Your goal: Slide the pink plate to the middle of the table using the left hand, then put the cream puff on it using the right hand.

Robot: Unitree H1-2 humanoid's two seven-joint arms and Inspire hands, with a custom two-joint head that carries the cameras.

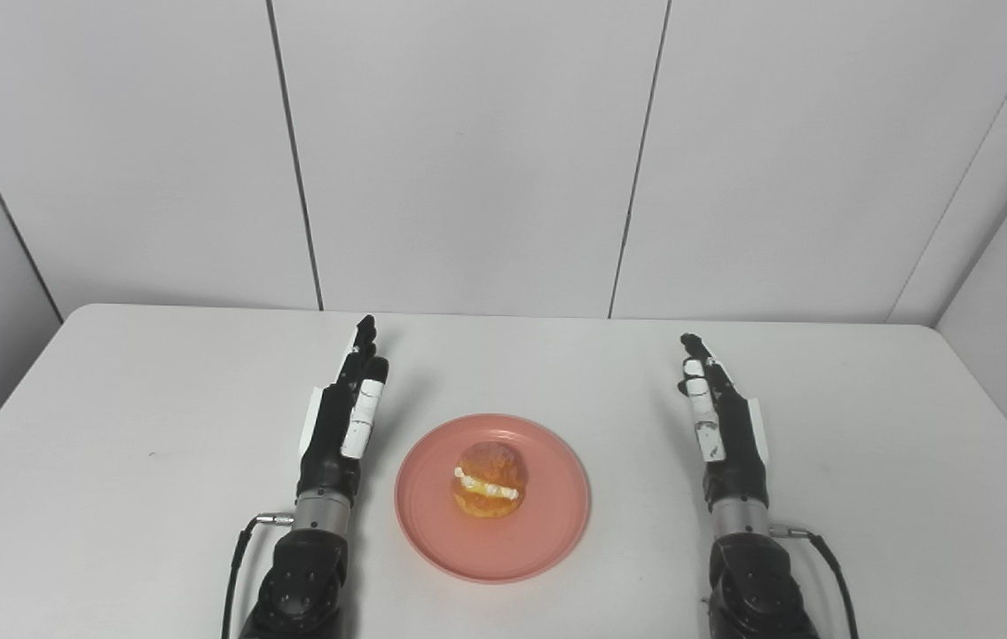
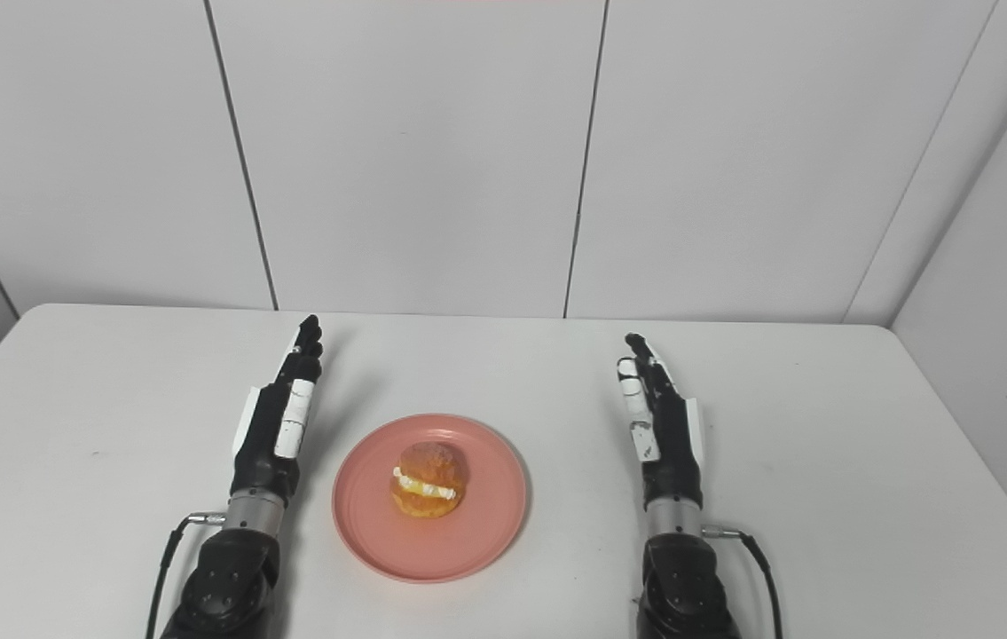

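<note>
- Our left hand (image 1: 339, 422) is held edge-on above the white table (image 1: 113, 444), fingers (image 1: 363, 355) stretched straight and pressed side by side, holding nothing.
- To the left of these fingers we see bare table running out to the left edge.
- Just to the right of our left hand, and nearer us than its fingertips, lies the pink plate (image 1: 538, 541); its rim is near the wrist but apart from it.
- The cream puff (image 1: 489, 480) sits at the plate's centre, its cream line showing across the middle, between our two hands and touched by neither.
- Our right hand (image 1: 725, 422) stands well apart from the plate's right rim, fingers (image 1: 696, 359) likewise straight and together, empty.
- Beyond both sets of fingertips the table lies bare up to its far edge, where the grey wall panels (image 1: 468, 151) rise; right of the right hand there is also bare table.
</note>
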